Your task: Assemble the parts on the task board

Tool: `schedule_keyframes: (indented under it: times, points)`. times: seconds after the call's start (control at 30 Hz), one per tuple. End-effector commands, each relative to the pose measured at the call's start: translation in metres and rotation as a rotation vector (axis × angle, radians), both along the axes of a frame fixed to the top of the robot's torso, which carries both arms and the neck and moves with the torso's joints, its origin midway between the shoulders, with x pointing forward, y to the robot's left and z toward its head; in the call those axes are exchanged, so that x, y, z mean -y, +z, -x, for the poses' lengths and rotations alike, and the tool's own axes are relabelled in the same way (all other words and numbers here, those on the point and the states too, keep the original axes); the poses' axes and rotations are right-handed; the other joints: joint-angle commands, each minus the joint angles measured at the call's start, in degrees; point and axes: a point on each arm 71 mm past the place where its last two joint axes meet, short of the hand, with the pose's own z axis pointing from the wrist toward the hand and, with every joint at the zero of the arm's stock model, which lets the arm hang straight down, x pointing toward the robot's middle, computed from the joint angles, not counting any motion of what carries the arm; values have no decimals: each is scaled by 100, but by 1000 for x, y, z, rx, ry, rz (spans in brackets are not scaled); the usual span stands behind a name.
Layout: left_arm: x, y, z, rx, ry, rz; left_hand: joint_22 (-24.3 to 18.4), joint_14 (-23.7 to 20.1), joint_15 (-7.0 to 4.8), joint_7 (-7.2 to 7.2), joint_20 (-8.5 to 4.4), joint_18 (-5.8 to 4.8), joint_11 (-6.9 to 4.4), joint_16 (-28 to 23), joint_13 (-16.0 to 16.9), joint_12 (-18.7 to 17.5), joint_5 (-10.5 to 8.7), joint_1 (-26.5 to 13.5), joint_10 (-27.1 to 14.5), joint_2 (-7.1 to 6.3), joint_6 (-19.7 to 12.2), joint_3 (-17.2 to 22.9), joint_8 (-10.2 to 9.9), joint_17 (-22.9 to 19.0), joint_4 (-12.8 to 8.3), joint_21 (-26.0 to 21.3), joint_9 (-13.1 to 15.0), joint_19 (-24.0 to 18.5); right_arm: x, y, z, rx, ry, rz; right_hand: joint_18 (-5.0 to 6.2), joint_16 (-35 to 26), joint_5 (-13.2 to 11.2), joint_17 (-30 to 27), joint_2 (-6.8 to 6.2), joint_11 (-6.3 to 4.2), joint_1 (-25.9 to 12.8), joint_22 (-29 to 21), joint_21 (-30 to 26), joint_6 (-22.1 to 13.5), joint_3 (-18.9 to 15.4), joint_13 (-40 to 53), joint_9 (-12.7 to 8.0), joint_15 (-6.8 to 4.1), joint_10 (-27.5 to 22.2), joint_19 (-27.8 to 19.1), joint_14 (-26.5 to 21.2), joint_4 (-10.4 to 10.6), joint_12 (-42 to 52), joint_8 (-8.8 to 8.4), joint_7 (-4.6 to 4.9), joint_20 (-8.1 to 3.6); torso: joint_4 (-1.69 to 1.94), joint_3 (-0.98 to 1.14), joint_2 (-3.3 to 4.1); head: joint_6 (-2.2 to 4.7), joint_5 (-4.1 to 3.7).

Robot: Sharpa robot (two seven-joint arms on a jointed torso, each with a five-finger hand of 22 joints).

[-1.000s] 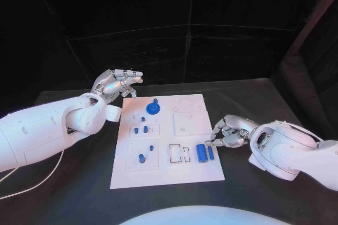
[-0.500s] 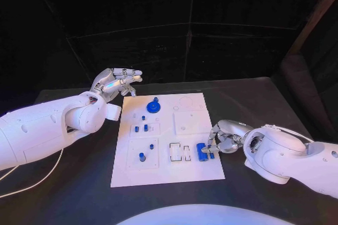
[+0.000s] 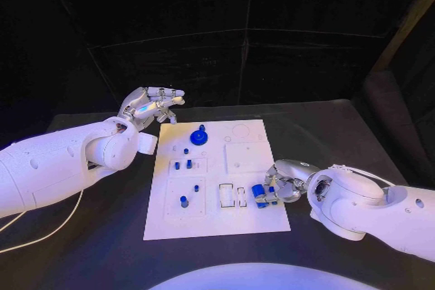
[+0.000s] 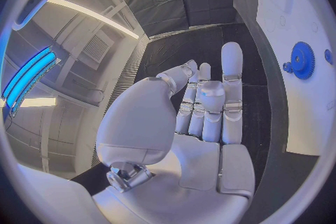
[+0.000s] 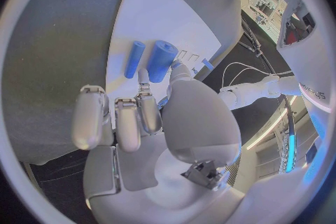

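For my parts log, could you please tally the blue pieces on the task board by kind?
Blue gear: 1
Blue cylinders lying by the right hand, one thick and one thin: 2
Small blue pegs: 6, as far as the head view shows
Total: 9

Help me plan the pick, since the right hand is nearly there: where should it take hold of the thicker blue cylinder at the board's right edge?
Grip the thick blue cylinder across its round middle, coming from above. It lies flat on the task board; the thin blue cylinder lies close alongside, so the right hand probably needs narrow fingers.
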Motion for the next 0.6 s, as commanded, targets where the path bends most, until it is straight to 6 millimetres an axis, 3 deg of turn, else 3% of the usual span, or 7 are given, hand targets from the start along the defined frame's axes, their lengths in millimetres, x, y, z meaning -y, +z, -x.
schedule_keyframes:
  times: [0.03,0.3,0.6]
  points:
    - [1,1,0,3,-10,6,-8,-47,-9,19,19,114,-9,-36,9,27,-15,-32,-50,5,-33,-22,31,-7,-2,-24,-5,-34,-2,-3,-2,4,17,26,-46,40,-17,869,14,-6,63,9,18,-23,-20,5,6,-43,15,68,489,18,30,30,-29,-34,-1,2,2,6,6]
    - [1,1,1,2,-12,7,-10,-47,-9,16,21,114,-11,-32,10,38,-14,-47,-55,6,-33,-30,37,-6,7,-28,-4,-34,-7,-13,-6,0,23,41,-48,44,135,880,125,-27,166,33,32,-31,-31,28,29,-60,19,66,490,-3,17,191,-53,-48,20,0,6,2,18]
    - [0,1,1,1,-11,7,-10,-47,-9,16,21,114,-11,-31,10,39,-14,-48,-57,5,-34,-31,37,-5,8,-29,-4,-34,-15,-14,-2,1,31,11,-52,43,528,885,312,-80,239,63,48,89,-68,61,60,-100,39,67,489,3,-1,428,-114,-75,5,6,7,6,45]
